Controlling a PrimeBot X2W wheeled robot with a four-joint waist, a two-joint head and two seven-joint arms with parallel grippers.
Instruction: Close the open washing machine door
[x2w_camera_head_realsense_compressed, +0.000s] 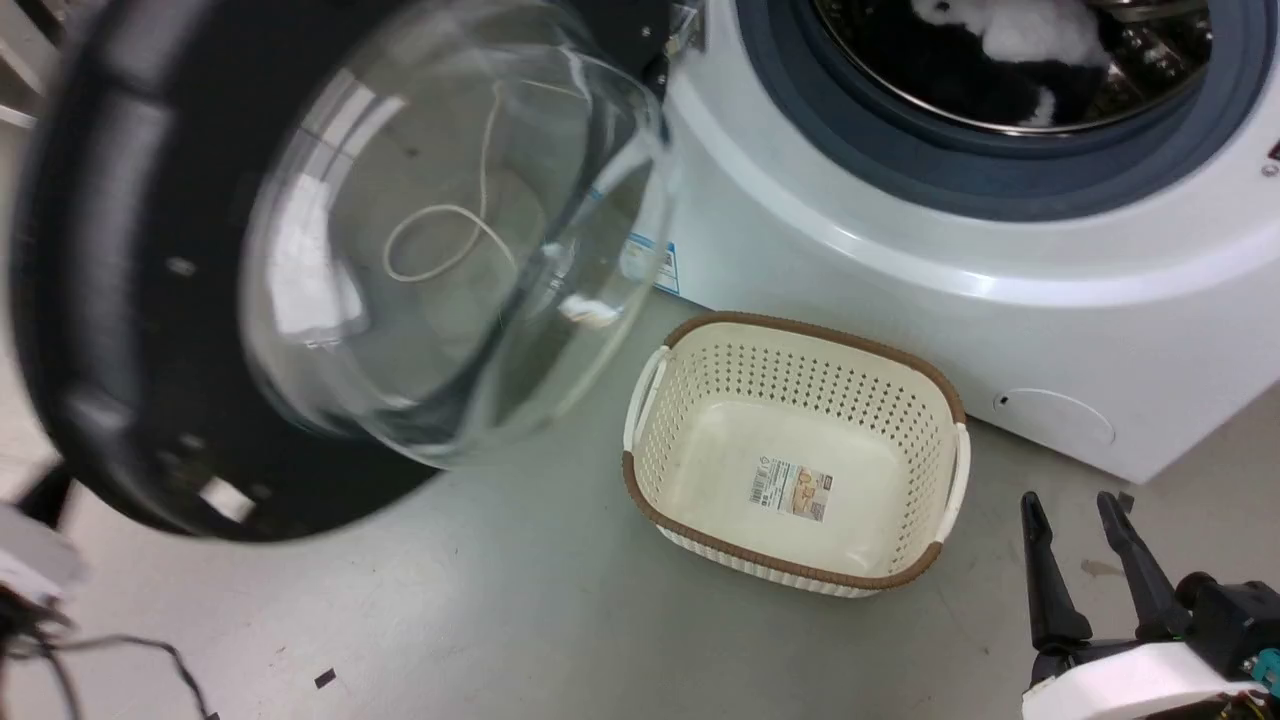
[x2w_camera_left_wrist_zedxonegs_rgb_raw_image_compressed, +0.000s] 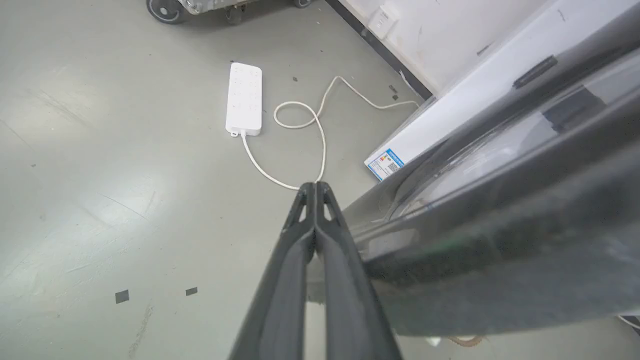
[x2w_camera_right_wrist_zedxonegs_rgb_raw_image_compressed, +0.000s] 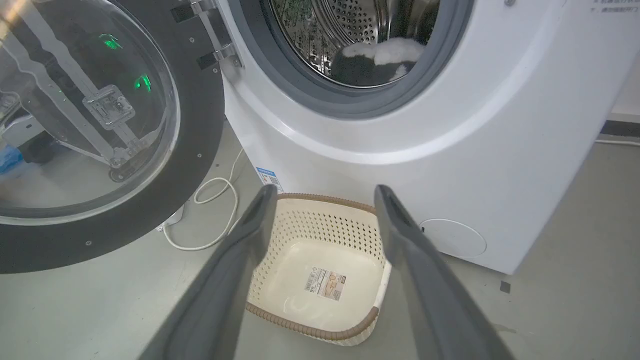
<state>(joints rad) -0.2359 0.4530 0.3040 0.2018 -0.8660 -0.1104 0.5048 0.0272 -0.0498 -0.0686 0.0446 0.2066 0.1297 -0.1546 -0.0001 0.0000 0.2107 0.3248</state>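
— Left hand (x2w_camera_left_wrist_zedxonegs_rgb_raw_image_compressed: 315, 187), fingers pressed together on nothing, lies along the outer black rim of the washing machine door (x2w_camera_left_wrist_zedxonegs_rgb_raw_image_compressed: 500, 240). By the look of it, it is placed to push with the flat of its fingers, not to grip.

— And the other?

— Right hand (x2w_camera_head_realsense_compressed: 1067, 500) is spread wide and empty, well above the floor, to the right of the basket (x2w_camera_head_realsense_compressed: 780, 375) in the head view. I judge it is held there to stay out of the door's swing.

— Where is the door?

— It stands out on its hinge to the robot's left, the glass bowl towards the head camera. It is well apart from the grey ring (x2w_camera_head_realsense_compressed: 1000, 170) around the drum (x2w_camera_right_wrist_zedxonegs_rgb_raw_image_compressed: 350, 25), where dark and white laundry (x2w_camera_head_realsense_compressed: 1020, 40) lies.

— Anything in the way?

— The empty basket sits in front of the machine, below the opening. Whether the rim would clear it, I cannot tell. Farther off, behind the door, a white power strip (x2w_camera_left_wrist_zedxonegs_rgb_raw_image_compressed: 244, 97) and its looped cord lie on the floor.
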